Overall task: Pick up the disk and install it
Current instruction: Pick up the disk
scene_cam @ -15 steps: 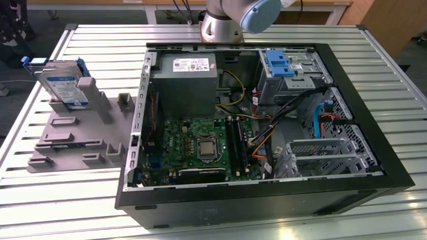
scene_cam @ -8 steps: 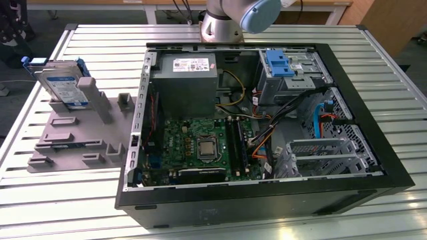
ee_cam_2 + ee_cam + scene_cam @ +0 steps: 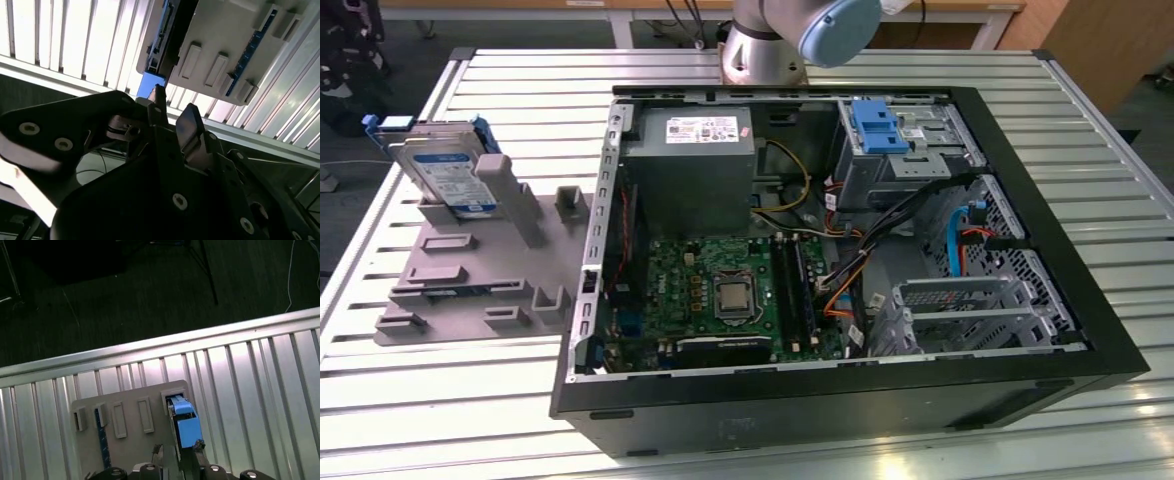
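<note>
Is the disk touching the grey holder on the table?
Touching. In the exterior view the disk stands in the grey holder, propped against its upright post.

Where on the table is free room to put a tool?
Bare slats lie between the grey fixture and the near edge of the table, at the exterior view's left. A narrower strip flanks the computer case on that view's right. Crowded: inside the case, around the disk.

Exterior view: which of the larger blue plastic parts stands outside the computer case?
The frame on the disk, upright in the grey holder at the exterior view's left; the blue latch sits inside the case.
</note>
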Robot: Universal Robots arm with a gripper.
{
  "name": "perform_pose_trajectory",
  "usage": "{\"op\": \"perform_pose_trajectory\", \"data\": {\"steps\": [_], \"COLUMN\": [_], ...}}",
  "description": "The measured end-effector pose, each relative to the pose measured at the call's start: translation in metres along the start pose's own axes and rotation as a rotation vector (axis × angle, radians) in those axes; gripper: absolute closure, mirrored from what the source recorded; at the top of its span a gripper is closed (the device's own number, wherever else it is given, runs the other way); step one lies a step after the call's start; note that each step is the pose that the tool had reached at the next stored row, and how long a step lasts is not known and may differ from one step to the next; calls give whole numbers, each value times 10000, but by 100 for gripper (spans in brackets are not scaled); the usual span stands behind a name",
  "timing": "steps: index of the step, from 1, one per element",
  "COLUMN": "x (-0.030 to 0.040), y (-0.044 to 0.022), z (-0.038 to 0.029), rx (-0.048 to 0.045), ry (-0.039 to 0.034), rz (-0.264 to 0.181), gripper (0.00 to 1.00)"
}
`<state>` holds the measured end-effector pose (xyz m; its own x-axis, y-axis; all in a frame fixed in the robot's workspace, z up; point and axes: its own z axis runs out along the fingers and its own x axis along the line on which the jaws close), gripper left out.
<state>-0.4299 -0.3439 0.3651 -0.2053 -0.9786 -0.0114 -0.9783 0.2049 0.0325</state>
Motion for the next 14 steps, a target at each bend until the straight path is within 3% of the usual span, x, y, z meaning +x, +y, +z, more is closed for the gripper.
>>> {"op": "perform_pose_trajectory", "data": {"steps": [3, 5, 8, 9, 10, 14], "x": [-22, -21, -22, -20, -18, -17], "y": [5, 4, 4, 10, 17, 41], "z": [22, 38, 69, 82, 98, 172], "rx": [32, 28, 23, 16, 14, 28], "ry": [-34, -24, -8, -30, -58, -72], "rz": [-87, -433, -967, -1034, -1035, -1038], "gripper": [64, 63, 52, 52, 45, 45]}}
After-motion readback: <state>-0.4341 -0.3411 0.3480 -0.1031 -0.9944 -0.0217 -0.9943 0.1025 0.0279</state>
